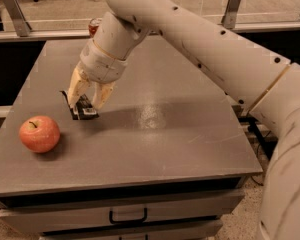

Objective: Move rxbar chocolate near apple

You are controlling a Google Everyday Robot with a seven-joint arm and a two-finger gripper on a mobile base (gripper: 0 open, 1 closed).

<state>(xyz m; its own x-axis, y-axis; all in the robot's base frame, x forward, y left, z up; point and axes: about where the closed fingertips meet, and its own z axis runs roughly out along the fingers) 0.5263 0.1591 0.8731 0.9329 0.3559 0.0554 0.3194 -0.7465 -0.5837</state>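
The rxbar chocolate (83,109), a small flat black wrapper with a white label, is at the left middle of the grey table (180,134). My gripper (89,97) reaches down from the large white arm and is opening to let go of the bar, one finger on each side. The bar's lower end is at or just above the tabletop. The apple (39,133), red-orange with a short stem, stands on the table near the front left. It is about one apple-width to the left of the bar and in front of it. They do not touch.
A red patterned can (94,26) stands at the table's far edge, partly hidden behind the arm. The table's front edge carries a drawer with a black handle (128,216). The white arm (215,49) spans the right half of the view.
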